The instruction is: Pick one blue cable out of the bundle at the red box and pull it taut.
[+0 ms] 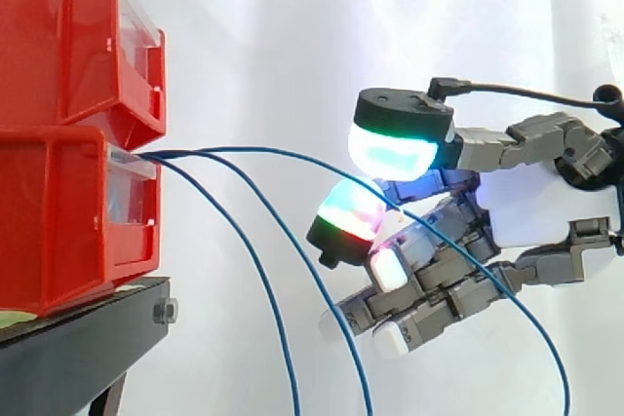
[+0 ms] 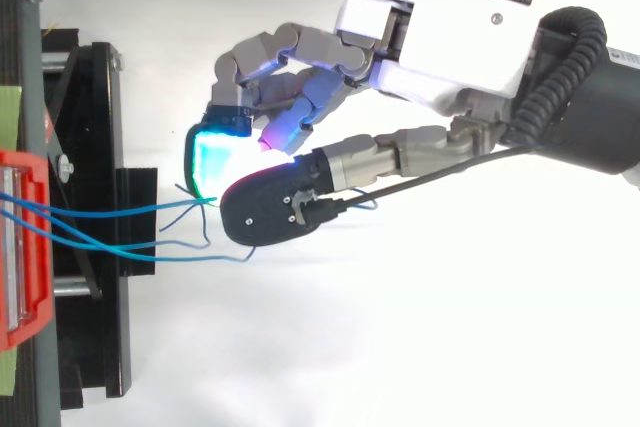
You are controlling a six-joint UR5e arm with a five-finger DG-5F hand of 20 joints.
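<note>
Pinching blue cable (image 1: pixel 273 151), hand (image 1: pixel 546 202); two others (image 1: pixel 295 397) sag.

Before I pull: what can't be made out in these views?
- Whether the hand holds a blue cable: the hand itself covers the contact, both views.
- Cable lower ends: side view, cut by the bottom edge.
- Cable starts inside the red box: hidden by its front, side view.

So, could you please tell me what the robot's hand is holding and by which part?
The hand seems to pinch one thin blue cable between two glowing fingertip pads, partway along its span from the red plastic box.
</note>
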